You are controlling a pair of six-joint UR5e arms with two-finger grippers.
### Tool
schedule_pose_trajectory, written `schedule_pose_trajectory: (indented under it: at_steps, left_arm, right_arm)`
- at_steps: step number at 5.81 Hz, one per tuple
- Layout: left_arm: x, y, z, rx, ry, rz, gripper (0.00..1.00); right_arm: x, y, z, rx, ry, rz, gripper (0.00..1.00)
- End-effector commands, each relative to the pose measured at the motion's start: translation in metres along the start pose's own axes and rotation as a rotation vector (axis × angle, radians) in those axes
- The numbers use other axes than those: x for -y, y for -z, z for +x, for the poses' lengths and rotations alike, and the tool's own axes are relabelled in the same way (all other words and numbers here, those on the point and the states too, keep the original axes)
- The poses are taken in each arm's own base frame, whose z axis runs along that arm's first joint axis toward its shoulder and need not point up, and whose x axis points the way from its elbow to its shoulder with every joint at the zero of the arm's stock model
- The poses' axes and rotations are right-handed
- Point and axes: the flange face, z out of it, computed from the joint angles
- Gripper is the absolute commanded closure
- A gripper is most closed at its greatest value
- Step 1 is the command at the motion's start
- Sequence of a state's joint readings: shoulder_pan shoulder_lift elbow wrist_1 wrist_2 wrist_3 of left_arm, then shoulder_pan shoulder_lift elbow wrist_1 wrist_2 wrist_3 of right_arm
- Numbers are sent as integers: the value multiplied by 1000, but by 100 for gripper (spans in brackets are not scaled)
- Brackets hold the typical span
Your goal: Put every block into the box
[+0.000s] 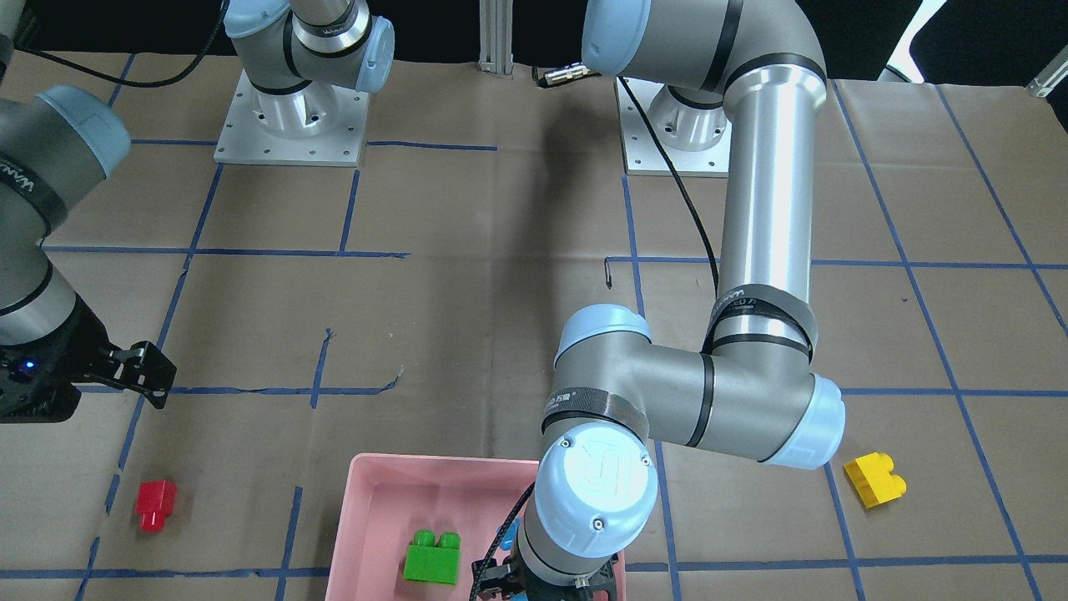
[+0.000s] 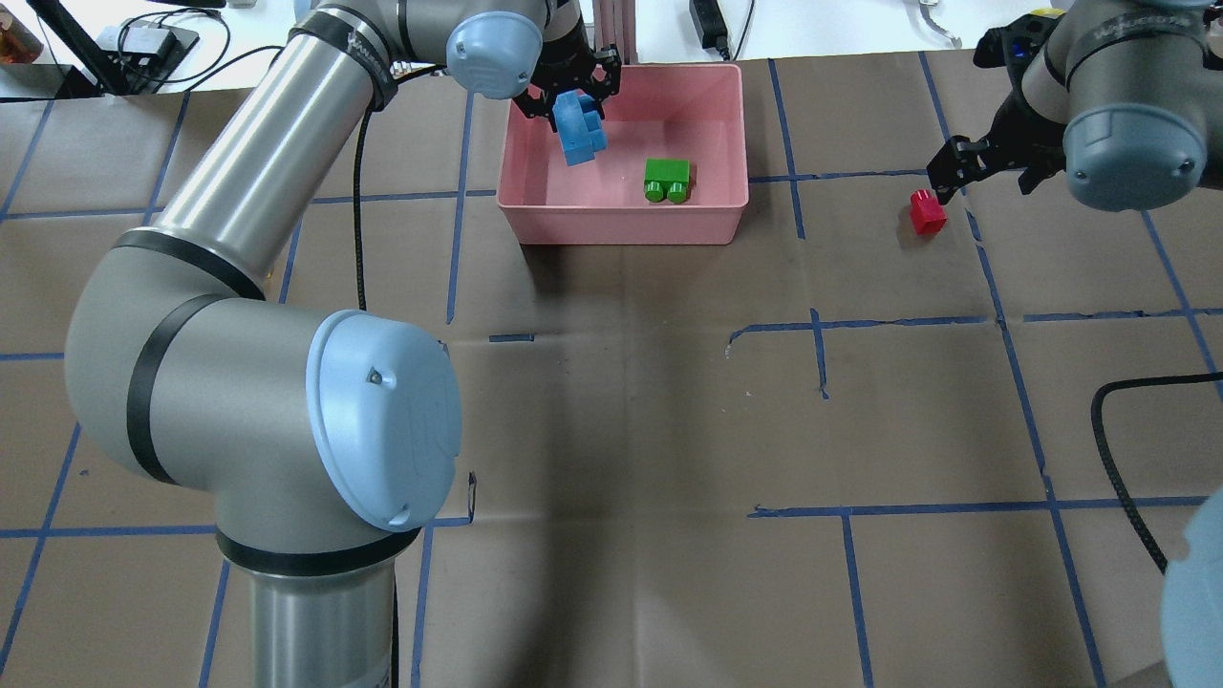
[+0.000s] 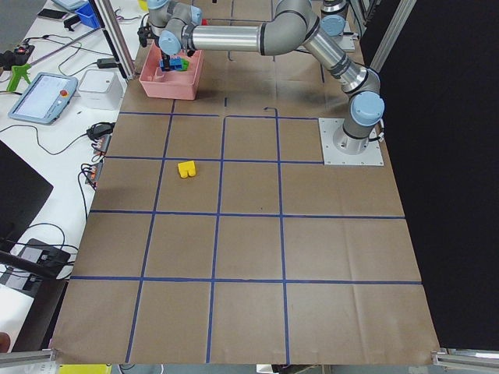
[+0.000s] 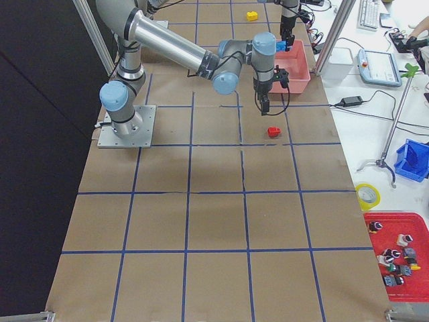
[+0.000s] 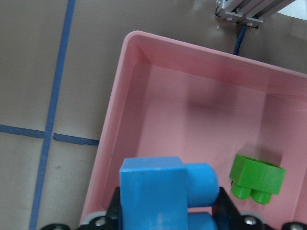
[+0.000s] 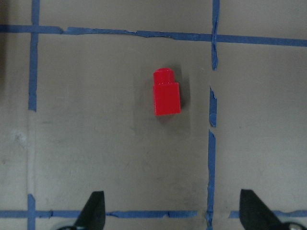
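Observation:
My left gripper (image 2: 573, 99) is shut on the blue three-stud brick (image 2: 579, 132) and holds it above the left end of the pink box (image 2: 621, 225). The left wrist view shows the blue brick (image 5: 158, 191) between the fingers, over the box's floor. The green brick (image 2: 666, 180) lies inside the box. The red brick (image 2: 926, 212) lies on the table right of the box. My right gripper (image 2: 989, 177) hovers open just beyond it; the right wrist view shows the red brick (image 6: 166, 93) ahead of the spread fingers. The yellow brick (image 1: 874, 479) lies on the table, out of the overhead view.
The table is covered in brown paper with a blue tape grid. The left arm's elbow (image 1: 692, 401) hangs over the table near the box. An aluminium post (image 5: 249, 12) stands behind the box. Operators' gear lies past the far edge.

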State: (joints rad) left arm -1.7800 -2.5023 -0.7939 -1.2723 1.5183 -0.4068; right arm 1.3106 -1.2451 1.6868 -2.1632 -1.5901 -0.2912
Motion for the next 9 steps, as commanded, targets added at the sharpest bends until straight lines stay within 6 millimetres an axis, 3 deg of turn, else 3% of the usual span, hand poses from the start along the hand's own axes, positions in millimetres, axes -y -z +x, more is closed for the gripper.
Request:
schedule_pose_trajectory:
  at_steps: [1, 2, 3, 4, 5, 6, 7, 8, 9]
  left_arm:
    - [-3, 1, 4, -3, -3, 9, 7]
    - [-3, 17, 5, -13, -6, 26, 1]
    - [-1, 72, -3, -33, -3, 74, 1]
    - [2, 123, -39, -16, 36, 58, 1]
    - [14, 179, -108, -5, 119, 51, 1]
    - [11, 208, -167, 20, 84, 18, 1]
    - [10, 228, -246, 38, 45, 0, 1]
    - [6, 226, -325, 54, 6, -35, 1]
    - [5, 213, -405, 54, -26, -73, 1]
  right_arm:
    - [20, -61, 5, -4, -24, 27, 4]
    - [24, -90, 2, 29, -19, 43, 4]
    - [31, -118, 2, 44, -9, 48, 4]
    - [35, -130, 2, 37, -9, 74, 4]
    - [33, -139, 2, 40, -9, 61, 4]
    - [30, -143, 1, 43, -9, 51, 10]
    - [26, -144, 0, 40, -6, 34, 43]
    - [25, -138, 0, 32, -5, 35, 89]
    - [26, -136, 0, 30, -2, 36, 95]
